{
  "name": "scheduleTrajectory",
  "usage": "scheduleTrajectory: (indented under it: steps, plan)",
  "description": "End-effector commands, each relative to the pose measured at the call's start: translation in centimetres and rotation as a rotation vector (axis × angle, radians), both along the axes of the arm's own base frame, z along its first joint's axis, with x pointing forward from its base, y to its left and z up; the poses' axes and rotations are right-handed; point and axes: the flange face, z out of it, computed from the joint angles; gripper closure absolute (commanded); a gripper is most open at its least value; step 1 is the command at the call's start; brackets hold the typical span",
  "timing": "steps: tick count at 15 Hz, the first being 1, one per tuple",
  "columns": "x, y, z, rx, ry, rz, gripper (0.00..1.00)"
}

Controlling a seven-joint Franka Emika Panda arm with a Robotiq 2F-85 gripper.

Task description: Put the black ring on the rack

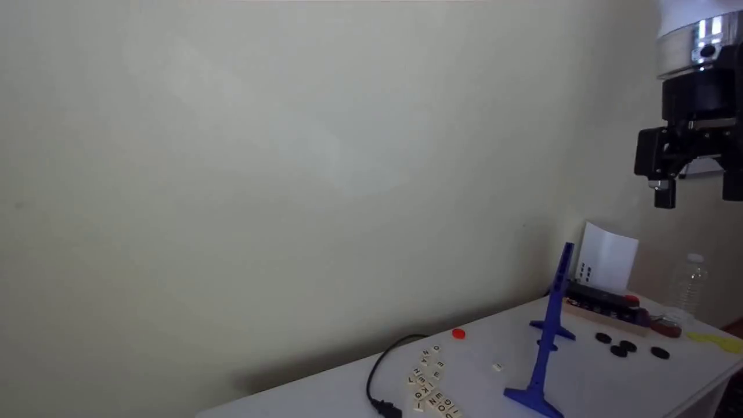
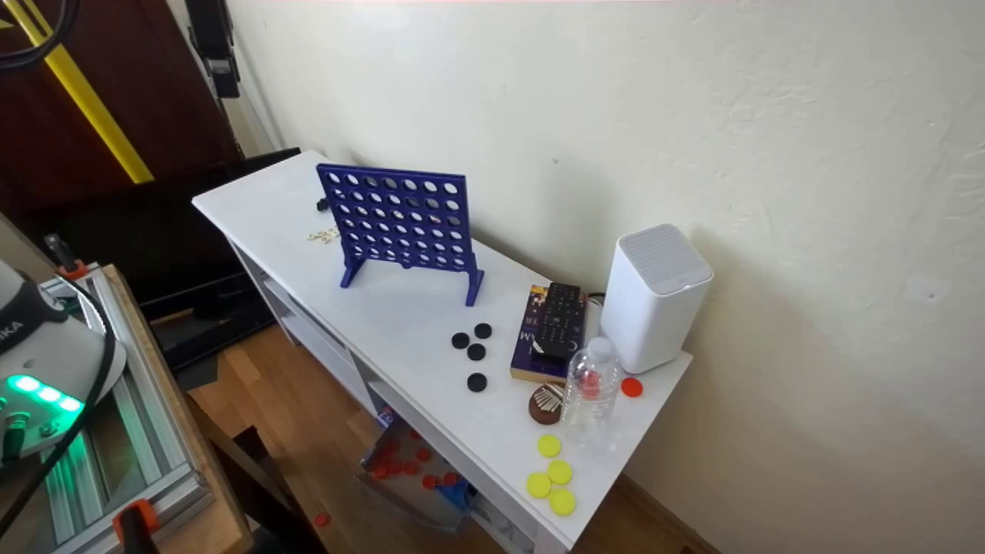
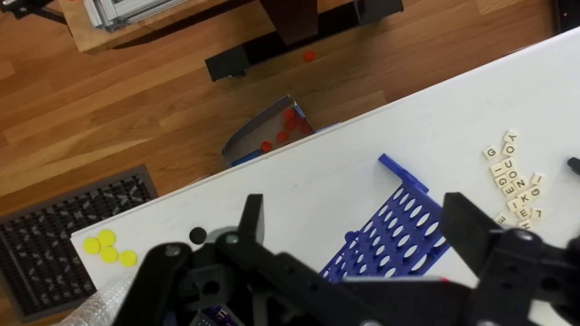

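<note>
Fingers (image 3: 466,232) stood parted, holding nothing, high above counter (image 1: 603,386). Four disc-like black rings (image 1: 628,346) lay right of blue rack (image 1: 552,316) in exterior view. Apparently none inserted; pick, transfer and insertion remained.

Four black discs (image 2: 476,352) lie on the white table (image 2: 385,331) near the upright blue rack (image 2: 406,224).

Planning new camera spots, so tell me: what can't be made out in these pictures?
Pincer: partly cut off by the right edge in an exterior view.
Rack: nearly edge-on in an exterior view, so its holes can't be counted.
Black discs: only one shows in the wrist view; the pincer seems to hide the others.
Letter tiles: too small to read in an exterior view.
</note>
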Motion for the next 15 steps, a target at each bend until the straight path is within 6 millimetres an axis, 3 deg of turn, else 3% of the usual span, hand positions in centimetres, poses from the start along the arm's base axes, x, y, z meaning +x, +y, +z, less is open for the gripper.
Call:
scheduleTrajectory:
  steps: [1,9,15]
  plan:
    - [0.1,-3.1,-2.1,0.041,-0.081,-0.034,0.00]
    - [0.2,-7.9,-9.0,0.088,-0.201,0.067,0.00]
    - [0.1,-13.3,-12.4,0.086,-0.199,-0.036,0.00]
